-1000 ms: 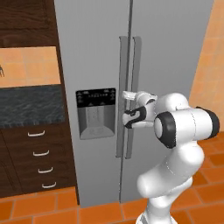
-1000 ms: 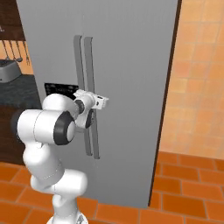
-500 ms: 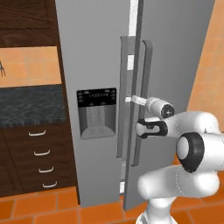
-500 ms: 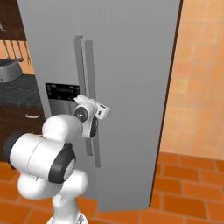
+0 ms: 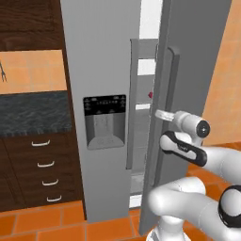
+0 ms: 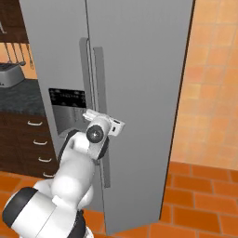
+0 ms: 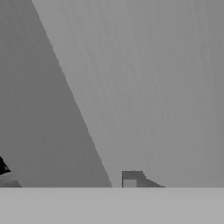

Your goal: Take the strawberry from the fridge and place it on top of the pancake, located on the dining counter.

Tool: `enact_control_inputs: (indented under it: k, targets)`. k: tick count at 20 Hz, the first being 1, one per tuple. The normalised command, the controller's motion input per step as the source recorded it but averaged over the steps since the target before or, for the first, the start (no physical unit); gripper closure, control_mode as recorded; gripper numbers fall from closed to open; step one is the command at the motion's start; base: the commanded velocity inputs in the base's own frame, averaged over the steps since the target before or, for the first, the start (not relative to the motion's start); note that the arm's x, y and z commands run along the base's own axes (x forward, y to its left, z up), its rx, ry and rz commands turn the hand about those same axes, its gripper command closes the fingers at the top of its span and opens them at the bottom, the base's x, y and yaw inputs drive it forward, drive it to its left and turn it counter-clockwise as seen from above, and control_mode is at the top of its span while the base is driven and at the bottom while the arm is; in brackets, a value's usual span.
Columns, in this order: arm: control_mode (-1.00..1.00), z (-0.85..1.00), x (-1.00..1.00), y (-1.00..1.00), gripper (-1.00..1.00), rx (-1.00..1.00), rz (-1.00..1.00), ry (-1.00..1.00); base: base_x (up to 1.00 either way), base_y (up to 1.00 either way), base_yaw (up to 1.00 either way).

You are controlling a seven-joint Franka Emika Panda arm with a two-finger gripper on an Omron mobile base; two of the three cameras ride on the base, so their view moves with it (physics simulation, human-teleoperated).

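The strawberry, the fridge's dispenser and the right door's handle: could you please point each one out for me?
strawberry (image 5: 150, 94): left base view, the small red spot in the gap of the opened door.
dispenser (image 5: 104, 121): left base view, middle of its black panel.
handle (image 5: 172, 80): left base view, upper part of the right door's long bar.

One fridge (image 5: 108, 56), two doors, one strawberry (image 5: 150, 94), four drawers (image 5: 44, 169).

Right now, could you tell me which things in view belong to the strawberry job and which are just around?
Belongs to the job:
fridge, right door ajar
strawberry, small red spot inside
gripper at the door

Just around:
drawers
dark countertop
toaster
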Motion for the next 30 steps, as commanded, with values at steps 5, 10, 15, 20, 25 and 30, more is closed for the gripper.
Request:
enact_control_inputs:
  k: [5,10,15,20,25,30]
  targets:
    - [-1.0,0.0,-0.16,-1.0,1.0,0.06,0.0,0.1,0.0,0.0,0.0]
    - [-1.0,0.0,-0.35,-1.0,1.0,0.08,0.0,0.04,0.0,0.0,0.0]
    - [-1.0,0.0,-0.37,-1.0,1.0,0.19,0.0,0.0,0.0,0.0,0.0]
    - [-1.0,0.0,-0.21,-1.0,1.0,0.22,0.0,0.07,0.0,0.0,0.0]
    - [-1.0,0.0,-0.25,-1.0,1.0,0.24,0.0,0.09,0.0,0.0,0.0]
    - [-1.0,0.0,-0.3,-1.0,1.0,0.25,0.0,0.11,0.0,0.0,0.0]
